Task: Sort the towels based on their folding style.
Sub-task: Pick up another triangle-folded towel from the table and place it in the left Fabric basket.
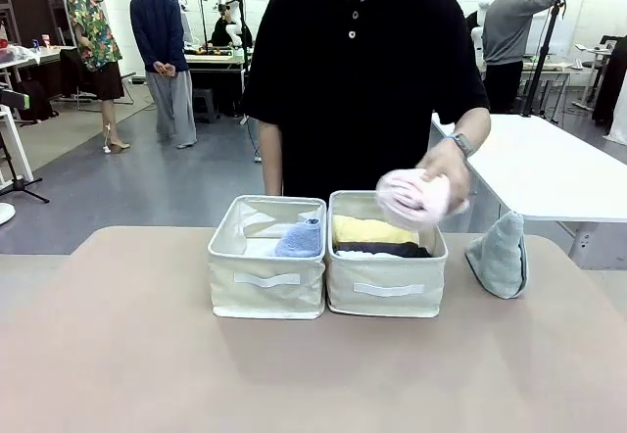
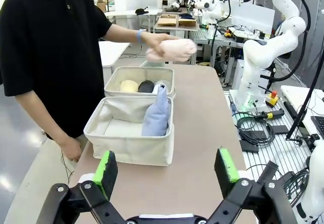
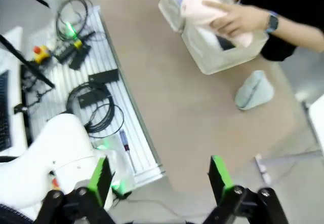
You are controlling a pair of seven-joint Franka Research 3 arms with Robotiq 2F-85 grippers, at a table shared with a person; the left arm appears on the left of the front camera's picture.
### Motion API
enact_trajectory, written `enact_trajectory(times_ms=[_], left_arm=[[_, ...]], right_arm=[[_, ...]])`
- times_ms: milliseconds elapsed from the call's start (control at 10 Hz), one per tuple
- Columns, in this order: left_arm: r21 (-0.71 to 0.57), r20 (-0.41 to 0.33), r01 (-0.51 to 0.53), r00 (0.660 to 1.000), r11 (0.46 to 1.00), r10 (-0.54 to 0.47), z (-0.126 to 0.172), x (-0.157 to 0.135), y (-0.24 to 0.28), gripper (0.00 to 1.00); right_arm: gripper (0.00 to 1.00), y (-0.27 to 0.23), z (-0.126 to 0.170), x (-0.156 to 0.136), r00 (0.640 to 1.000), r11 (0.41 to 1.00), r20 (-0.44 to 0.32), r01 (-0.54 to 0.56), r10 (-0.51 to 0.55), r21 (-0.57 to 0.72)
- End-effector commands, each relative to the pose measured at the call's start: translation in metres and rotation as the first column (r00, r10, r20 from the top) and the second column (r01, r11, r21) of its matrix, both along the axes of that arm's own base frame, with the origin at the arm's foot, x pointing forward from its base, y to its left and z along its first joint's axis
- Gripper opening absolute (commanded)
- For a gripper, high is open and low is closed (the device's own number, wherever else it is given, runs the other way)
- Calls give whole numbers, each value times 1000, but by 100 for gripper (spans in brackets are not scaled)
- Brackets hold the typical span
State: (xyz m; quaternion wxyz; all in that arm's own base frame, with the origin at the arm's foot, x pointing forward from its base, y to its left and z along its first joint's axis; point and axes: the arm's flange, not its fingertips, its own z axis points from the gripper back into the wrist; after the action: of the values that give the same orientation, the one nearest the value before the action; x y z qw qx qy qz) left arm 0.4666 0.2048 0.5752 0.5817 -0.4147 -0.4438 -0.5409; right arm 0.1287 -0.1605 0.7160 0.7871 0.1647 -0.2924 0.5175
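Blocking the right bin, person's hand with pink towel

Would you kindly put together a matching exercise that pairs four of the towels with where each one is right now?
Towels:
1. pink towel
2. light blue towel
3. grey-green towel
4. yellow towel

Places:
A. on the bare table, outside both bins
B. inside the bin on the robot's right
C. held in the person's hand
D. inside the bin on the robot's left

Pairs: 1-C, 2-D, 3-A, 4-B
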Motion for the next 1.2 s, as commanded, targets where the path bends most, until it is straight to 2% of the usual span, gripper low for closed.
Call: enact_trajectory(times_ms=[0,200,300,900,1000,1100], left_arm=[[12,8,13,1000,1000,-13,1,-1,1,100],[12,8,13,1000,1000,-13,1,-1,1,100],[12,8,13,1000,1000,-13,1,-1,1,100],[12,8,13,1000,1000,-13,1,-1,1,100],[12,8,13,1000,1000,-13,1,-1,1,100],[12,8,13,1000,1000,-13,1,-1,1,100]], right_arm=[[100,29,-18,45,999,1000,-44,-27,26,-13],[100,41,-29,56,997,999,-64,-47,47,-5],[100,14,-14,29,999,1000,-33,-14,14,-7],[100,14,-11,27,1000,1000,-21,-6,6,-1],[100,50,-14,49,996,996,-48,75,-77,-47],[100,85,-25,83,975,981,-143,150,-168,-124]])
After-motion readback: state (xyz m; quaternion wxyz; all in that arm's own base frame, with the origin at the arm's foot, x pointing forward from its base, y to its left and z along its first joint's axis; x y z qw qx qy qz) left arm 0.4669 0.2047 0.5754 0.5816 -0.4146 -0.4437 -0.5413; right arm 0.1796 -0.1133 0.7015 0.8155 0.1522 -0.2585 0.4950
